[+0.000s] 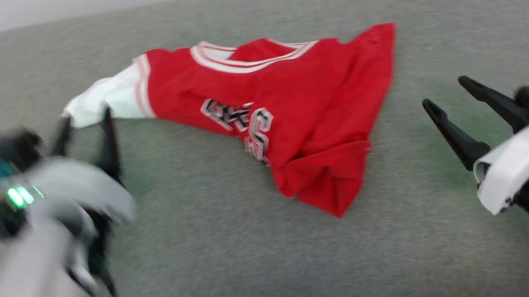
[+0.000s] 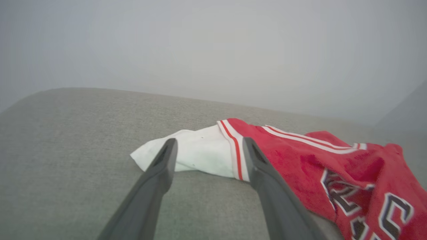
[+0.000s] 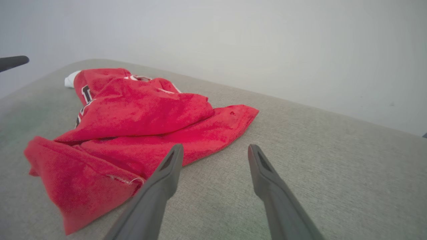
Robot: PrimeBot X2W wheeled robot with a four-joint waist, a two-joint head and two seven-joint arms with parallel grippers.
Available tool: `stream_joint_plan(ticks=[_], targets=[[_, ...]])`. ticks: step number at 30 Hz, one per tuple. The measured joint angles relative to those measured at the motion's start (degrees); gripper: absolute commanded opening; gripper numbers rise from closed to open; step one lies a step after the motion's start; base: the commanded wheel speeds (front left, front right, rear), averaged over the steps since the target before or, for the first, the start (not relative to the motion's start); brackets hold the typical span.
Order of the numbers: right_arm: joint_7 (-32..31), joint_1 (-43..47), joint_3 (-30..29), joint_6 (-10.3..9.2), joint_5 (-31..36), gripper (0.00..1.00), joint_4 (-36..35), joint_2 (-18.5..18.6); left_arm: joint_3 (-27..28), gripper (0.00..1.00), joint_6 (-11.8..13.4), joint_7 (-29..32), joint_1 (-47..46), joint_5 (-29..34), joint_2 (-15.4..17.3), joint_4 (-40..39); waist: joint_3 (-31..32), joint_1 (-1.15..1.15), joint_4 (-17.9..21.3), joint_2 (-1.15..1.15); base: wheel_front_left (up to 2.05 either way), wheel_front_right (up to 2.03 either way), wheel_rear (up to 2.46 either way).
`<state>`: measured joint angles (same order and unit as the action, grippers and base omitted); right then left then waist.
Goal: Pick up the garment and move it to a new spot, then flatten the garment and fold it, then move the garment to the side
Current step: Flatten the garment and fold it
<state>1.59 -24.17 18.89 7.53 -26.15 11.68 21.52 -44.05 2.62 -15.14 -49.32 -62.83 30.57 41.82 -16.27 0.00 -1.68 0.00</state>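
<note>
In the head view the garment [image 1: 301,109] lies crumpled on the grey padded surface [image 1: 221,276]. Its long axis runs from the white sleeve [image 1: 108,97] at the left toward the red body at the right. The left gripper [image 1: 86,120] has its jaws apart, with the tips right at that sleeve. The right gripper [image 1: 444,92], jaws also apart, is near the red edge but not touching. In the left wrist view the sleeve lies just ahead between the spread fingers, not pinched. In the right wrist view the red cloth lies ahead and to the left. I judge the left arm to be the nearer one.
</note>
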Motion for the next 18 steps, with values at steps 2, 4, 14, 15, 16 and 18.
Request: stream_joint_plan(ticks=[2, 4, 14, 15, 16, 18], targets=[[-4.77, -2.83, 2.47, 0.0, -1.1, 1.0, 0.58, 1.62, 7.3, 1.0, 3.56, 0.02, 8.64, 7.82, -1.75, -8.64, 0.18, 0.0, -1.8, 0.0, 0.0, 0.0, 0.0], [-10.22, -5.55, 5.09, 0.0, -3.71, 1.0, 1.34, 3.05, 13.93, 1.0, 6.42, 0.02, 16.99, 15.49, -4.25, -17.28, 0.31, 0.0, -3.55, 0.0, 0.0, 0.0, 0.0], [-30.84, -20.0, 12.77, 0.0, -15.95, 1.0, 7.7, 8.16, 27.09, 1.0, 5.88, 0.0, 36.37, 37.93, -16.57, -35.65, -0.48, 0.0, -10.88, 0.0, 0.0, 0.0, 0.0], [-32.43, -21.52, 12.96, 0.0, -16.36, 1.0, 8.96, 8.18, 28.06, 1.0, 5.3, 0.01, 37.0, 38.84, -17.5, -36.0, -0.72, 0.0, -11.43, 0.0, 0.0, 0.0, 0.0], [-33.56, -23.08, 13.24, 0.0, -16.36, 1.0, 10.05, 8.26, 28.93, 1.0, 4.69, 0.01, 37.49, 39.46, -18.48, -36.22, -1.01, 0.0, -11.89, 0.0, 0.0, 0.0, 0.0], [-36.09, -26.17, 13.6, 0.0, -16.48, 1.0, 13.01, 7.87, 30.11, 1.0, 3.12, 0.0, 38.31, 40.79, -20.29, -36.17, -1.77, 0.0, -12.62, 0.0, 0.0, 0.0, 0.0]])
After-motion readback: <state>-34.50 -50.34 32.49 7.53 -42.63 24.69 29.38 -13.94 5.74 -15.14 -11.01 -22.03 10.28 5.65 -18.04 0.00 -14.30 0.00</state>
